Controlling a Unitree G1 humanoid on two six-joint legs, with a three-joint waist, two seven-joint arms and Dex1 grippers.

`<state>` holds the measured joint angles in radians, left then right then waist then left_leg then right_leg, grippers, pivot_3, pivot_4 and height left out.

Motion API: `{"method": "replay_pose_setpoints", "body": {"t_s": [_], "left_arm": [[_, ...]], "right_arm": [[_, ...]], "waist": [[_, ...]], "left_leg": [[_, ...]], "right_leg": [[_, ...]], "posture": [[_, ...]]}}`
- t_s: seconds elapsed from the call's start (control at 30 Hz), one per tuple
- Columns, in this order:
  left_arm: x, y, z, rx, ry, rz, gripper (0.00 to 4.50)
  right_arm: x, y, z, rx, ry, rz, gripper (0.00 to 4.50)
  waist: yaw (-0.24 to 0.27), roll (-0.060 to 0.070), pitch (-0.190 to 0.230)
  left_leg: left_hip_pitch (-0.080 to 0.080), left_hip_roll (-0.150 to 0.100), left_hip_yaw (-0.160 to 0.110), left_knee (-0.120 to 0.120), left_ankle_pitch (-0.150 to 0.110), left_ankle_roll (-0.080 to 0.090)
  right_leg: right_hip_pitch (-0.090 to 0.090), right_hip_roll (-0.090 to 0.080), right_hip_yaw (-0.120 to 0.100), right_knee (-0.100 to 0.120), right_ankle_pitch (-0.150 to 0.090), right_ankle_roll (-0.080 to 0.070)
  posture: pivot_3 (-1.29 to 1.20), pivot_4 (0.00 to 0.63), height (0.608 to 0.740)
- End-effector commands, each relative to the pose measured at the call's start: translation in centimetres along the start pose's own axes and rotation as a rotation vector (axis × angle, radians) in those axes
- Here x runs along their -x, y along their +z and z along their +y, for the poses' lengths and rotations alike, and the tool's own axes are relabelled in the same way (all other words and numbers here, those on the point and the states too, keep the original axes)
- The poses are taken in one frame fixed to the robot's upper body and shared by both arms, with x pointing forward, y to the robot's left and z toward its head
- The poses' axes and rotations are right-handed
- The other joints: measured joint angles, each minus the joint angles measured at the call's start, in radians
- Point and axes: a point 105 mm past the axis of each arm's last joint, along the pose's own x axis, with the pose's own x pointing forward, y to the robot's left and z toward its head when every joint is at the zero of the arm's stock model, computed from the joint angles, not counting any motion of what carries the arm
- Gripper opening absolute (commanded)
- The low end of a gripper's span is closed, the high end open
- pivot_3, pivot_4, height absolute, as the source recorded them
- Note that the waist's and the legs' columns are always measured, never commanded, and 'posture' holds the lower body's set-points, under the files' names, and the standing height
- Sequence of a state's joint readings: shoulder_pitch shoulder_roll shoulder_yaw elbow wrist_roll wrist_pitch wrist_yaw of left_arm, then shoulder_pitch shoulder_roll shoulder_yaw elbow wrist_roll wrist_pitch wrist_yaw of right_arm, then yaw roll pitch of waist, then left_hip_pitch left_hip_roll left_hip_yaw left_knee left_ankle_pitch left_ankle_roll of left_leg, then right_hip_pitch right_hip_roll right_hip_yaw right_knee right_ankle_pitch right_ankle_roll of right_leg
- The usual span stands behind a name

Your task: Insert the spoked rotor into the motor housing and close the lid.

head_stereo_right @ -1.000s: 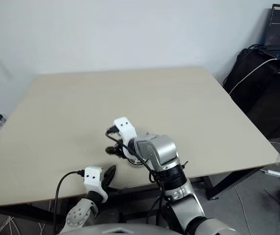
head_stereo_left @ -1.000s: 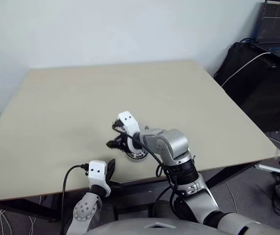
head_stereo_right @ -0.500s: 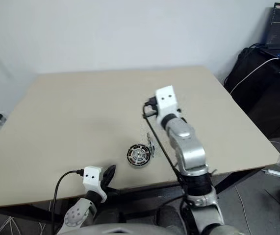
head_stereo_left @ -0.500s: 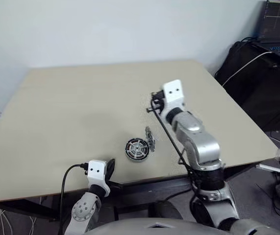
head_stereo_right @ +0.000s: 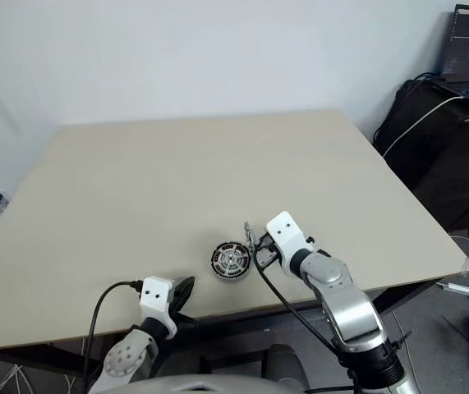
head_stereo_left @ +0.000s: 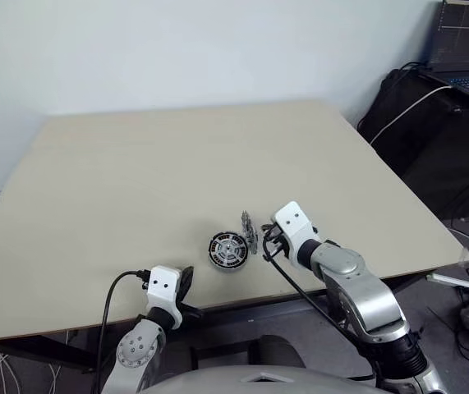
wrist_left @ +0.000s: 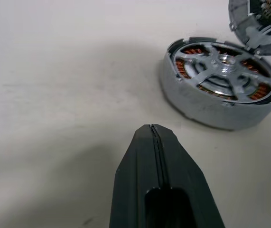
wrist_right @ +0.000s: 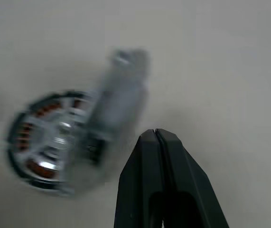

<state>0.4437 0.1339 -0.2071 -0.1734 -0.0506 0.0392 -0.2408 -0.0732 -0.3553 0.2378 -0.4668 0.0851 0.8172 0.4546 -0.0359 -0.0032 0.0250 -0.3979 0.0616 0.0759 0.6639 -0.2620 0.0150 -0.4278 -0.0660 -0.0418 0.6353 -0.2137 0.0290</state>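
Note:
The motor housing (head_stereo_left: 228, 250) lies on the beige table (head_stereo_left: 177, 164) near its front edge. Silver spokes over copper windings show inside it, so the spoked rotor (wrist_left: 223, 69) sits in the housing. The gray lid (head_stereo_left: 249, 231) stands upright at the housing's right rim, open. My right gripper (head_stereo_left: 265, 244) is shut and empty, low over the table just right of the lid (wrist_right: 118, 95). My left gripper (head_stereo_left: 186, 281) is shut and empty at the table's front edge, pointing at the housing (wrist_left: 220, 90) from a short way off.
To the right, past the table's right edge, stands a black case (head_stereo_left: 439, 139) with a white cable and a laptop (head_stereo_left: 464, 49) on it. The table's front edge (head_stereo_left: 218, 308) runs just under my left gripper. Bare tabletop stretches behind and left of the housing.
My right gripper left the housing, swung up and to the right, then came down beside the upright lid; its fingers are now shut. The left gripper stayed put.

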Motion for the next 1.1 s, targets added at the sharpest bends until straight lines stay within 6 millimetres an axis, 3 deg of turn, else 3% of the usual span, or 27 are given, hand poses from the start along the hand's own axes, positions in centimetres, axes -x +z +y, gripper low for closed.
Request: {"method": "replay_pose_setpoints", "body": {"t_s": [0.03, 0.27, 0.77, 0.93, 1.1], "left_arm": [[-0.1, 2.6, -0.1, -0.068, -0.01, -0.096, 0.0], [0.0, 3.2, 0.0, -0.113, -0.019, -0.138, 0.0], [0.2, 4.0, -0.2, -0.145, -0.031, -0.159, 0.0], [0.3, 3.6, 0.0, -0.136, -0.026, -0.146, 0.0], [0.3, 3.4, 0.0, -0.126, -0.027, -0.142, 0.0]], "right_arm": [[0.7, 2.2, 0.7, 0.016, 0.084, -0.091, 0.03], [0.3, 2.9, 2.0, -0.017, 0.192, -0.117, 0.03], [-4.0, -0.5, 5.8, -0.095, 0.331, -0.006, 0.03], [-3.7, -1.2, 6.4, -0.101, 0.367, 0.016, 0.03], [-2.6, -0.6, 5.8, -0.07, 0.368, -0.032, 0.03]], "waist": [[0.001, 0.0, 0.0], [0.004, -0.001, 0.0], [0.01, -0.001, 0.0], [0.01, -0.001, 0.0], [0.012, -0.001, 0.0]], "left_leg": [[0.0, 0.0, 0.0, 0.0, 0.0, 0.0], [0.0, 0.0, 0.0, -0.001, 0.0, 0.0], [0.0, 0.0, 0.0, 0.0, 0.0, 0.001], [0.0, 0.0, 0.001, 0.0, 0.0, 0.001], [0.0, 0.0, 0.001, 0.0, 0.0, 0.001]], "right_leg": [[0.0, 0.0, 0.0, 0.0, 0.0, 0.0], [0.0, 0.0, 0.0, -0.001, 0.0, 0.0], [0.001, 0.0, 0.0, -0.001, 0.0, 0.0], [0.0, 0.0, 0.0, -0.001, 0.0, 0.0], [0.001, 0.0, 0.0, 0.0, 0.0, 0.0]], "posture": [[0.0, 0.0, 0.74], [0.0, 0.0, 0.74], [0.0, 0.0, 0.74], [0.0, 0.0, 0.74], [0.0, 0.0, 0.74]]}}
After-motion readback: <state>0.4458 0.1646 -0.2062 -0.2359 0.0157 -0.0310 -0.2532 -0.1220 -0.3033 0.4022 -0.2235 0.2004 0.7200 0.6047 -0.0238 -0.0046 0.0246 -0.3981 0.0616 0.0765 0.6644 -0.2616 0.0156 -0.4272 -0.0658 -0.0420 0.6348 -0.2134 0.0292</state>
